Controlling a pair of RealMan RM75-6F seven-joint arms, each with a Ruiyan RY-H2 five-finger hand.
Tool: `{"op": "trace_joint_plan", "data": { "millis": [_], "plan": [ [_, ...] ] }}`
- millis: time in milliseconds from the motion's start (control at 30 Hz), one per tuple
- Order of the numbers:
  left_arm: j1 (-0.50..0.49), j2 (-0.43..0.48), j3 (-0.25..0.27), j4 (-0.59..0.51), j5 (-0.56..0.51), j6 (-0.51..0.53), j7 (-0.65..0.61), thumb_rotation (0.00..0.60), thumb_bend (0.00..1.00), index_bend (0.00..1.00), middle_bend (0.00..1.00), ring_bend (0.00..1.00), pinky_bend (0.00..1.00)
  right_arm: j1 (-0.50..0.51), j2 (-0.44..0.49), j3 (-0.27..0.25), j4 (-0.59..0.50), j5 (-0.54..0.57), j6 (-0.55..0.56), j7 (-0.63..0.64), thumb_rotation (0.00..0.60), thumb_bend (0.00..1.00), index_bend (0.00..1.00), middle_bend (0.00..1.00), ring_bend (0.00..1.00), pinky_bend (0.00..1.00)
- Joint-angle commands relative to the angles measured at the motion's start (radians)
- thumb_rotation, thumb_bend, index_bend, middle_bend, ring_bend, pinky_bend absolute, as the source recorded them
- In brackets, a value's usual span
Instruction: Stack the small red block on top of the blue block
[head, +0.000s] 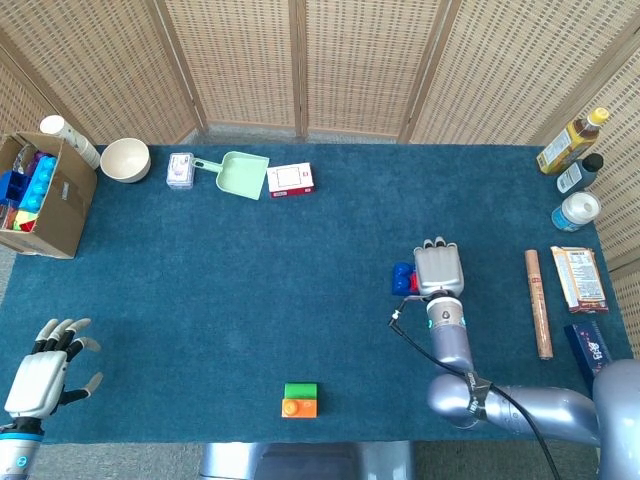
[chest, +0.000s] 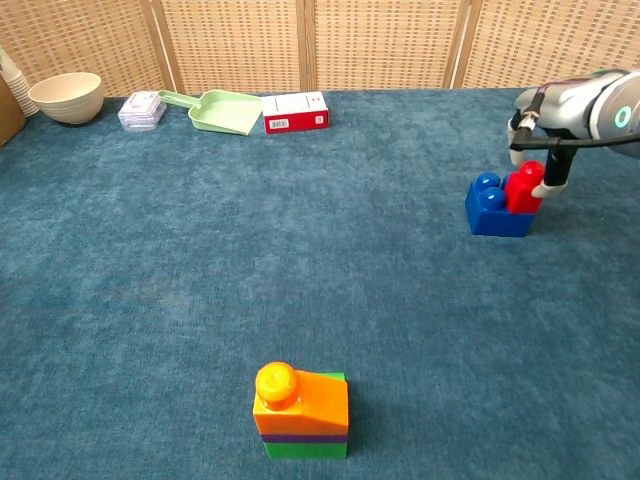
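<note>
The small red block (chest: 522, 188) sits on the right half of the blue block (chest: 496, 207), at the table's right side. My right hand (chest: 570, 110) hovers just above and to the right of it, and one finger (chest: 555, 172) touches the red block's right side; any finger behind the block is hidden. In the head view the right hand (head: 438, 270) covers most of the red block, leaving a bit of it and the blue block's (head: 402, 278) left part visible. My left hand (head: 42, 375) hangs at the near left corner with its fingers spread, holding nothing.
An orange and green block stack (chest: 301, 411) stands near the front edge. A bowl (head: 125, 159), a green scoop (head: 240, 173) and a red-white box (head: 291, 179) line the back. A cardboard box (head: 38, 195) is far left; bottles (head: 573, 140) and a brown roll (head: 538, 303) are right.
</note>
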Motion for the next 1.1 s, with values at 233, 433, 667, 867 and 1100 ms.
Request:
{"op": "trace_joint_plan", "data": {
  "millis": [233, 433, 667, 867, 1100],
  "plan": [
    [0.003, 0.021, -0.008, -0.027, 0.001, 0.021, 0.021, 0.600, 0.33, 0.41, 0.18, 0.13, 0.00, -0.039, 0.094, 0.025, -0.090, -0.031, 0.010, 0.078, 0.595, 0.26, 0.34, 0.21, 0.12, 0.32],
    [0.008, 0.034, -0.008, -0.052, -0.003, 0.028, 0.046, 0.600, 0.33, 0.41, 0.18, 0.13, 0.00, -0.116, 0.179, 0.045, -0.149, -0.151, 0.012, 0.249, 0.598, 0.27, 0.36, 0.22, 0.12, 0.32],
    [0.013, 0.046, -0.009, -0.087, -0.006, 0.037, 0.081, 0.600, 0.33, 0.41, 0.18, 0.13, 0.00, -0.217, 0.255, 0.042, -0.152, -0.359, -0.023, 0.486, 0.600, 0.27, 0.39, 0.22, 0.12, 0.31],
    [0.022, 0.066, -0.013, -0.127, -0.017, 0.051, 0.114, 0.600, 0.33, 0.41, 0.18, 0.13, 0.00, -0.329, 0.310, -0.011, -0.094, -0.663, -0.057, 0.764, 0.600, 0.27, 0.40, 0.22, 0.08, 0.26],
    [0.029, 0.086, -0.023, -0.150, -0.059, 0.042, 0.115, 0.600, 0.33, 0.41, 0.19, 0.13, 0.00, -0.433, 0.329, -0.099, 0.004, -0.931, 0.006, 0.931, 0.600, 0.27, 0.41, 0.25, 0.07, 0.21]
  ]
}}
